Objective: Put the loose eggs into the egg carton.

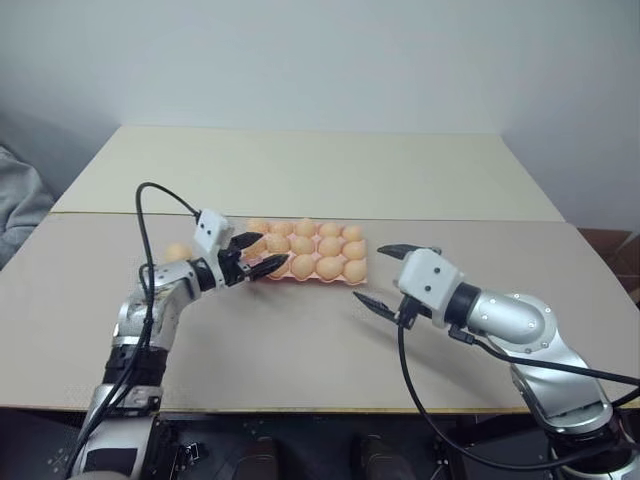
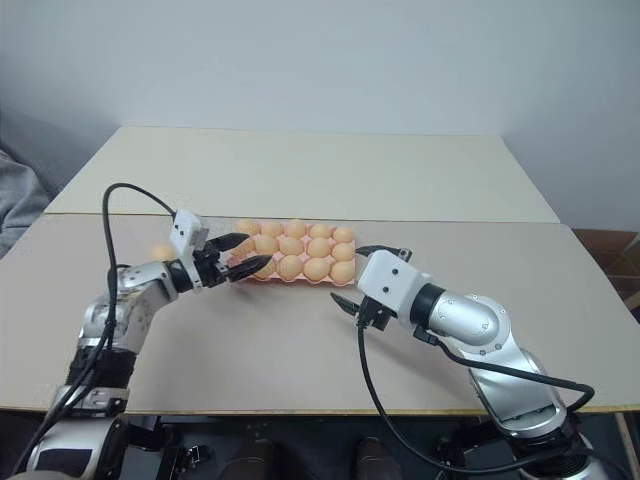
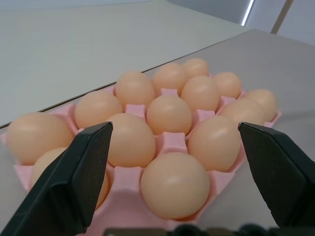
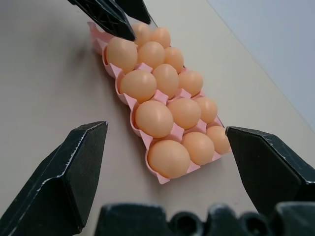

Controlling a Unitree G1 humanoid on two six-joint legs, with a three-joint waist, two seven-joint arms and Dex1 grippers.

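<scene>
We see the left gripper (image 1: 256, 257) with fingers spread wide and empty, poised at the left end of the egg carton (image 1: 306, 275). The right gripper (image 1: 385, 275) is also wide open, holding nothing, just off the carton's right end. Eggs fill all but one of the carton's cups. One loose egg (image 1: 177, 253) lies on the table (image 1: 300, 340), left of the left arm.

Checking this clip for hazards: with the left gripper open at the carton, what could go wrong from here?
1. The left gripper has its open fingers over the egg carton; pulling away could nudge a seated egg.
2. A loose egg sits on the table beside the left arm, which might knock it rolling.
</scene>
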